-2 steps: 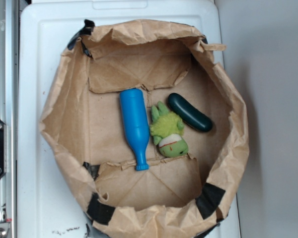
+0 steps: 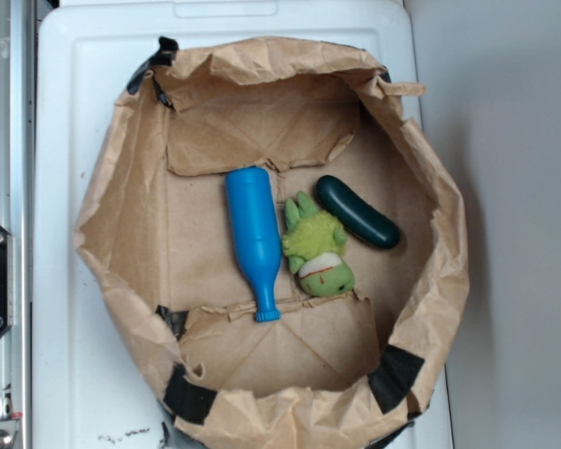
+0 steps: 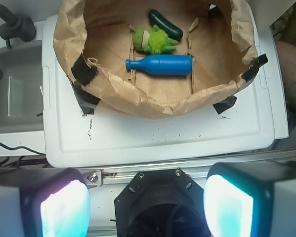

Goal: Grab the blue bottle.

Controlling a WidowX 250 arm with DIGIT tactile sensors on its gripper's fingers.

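The blue bottle (image 2: 254, 238) lies flat on the floor of a brown paper bag (image 2: 112, 224), neck toward the near side in the exterior view. The wrist view shows the same bottle (image 3: 160, 65) lying sideways, neck to the left, inside the bag (image 3: 153, 101). My gripper (image 3: 147, 205) is far back from it, above the robot's base, and does not show in the exterior view. Its two glowing pads (image 3: 64, 210) stand wide apart with nothing between them.
A green plush toy (image 2: 318, 251) touches the bottle's right side, and a dark green cucumber toy (image 2: 357, 212) lies beyond it. The bag sits on a white lid (image 2: 65, 112). A metal rail (image 2: 0, 112) runs along the left.
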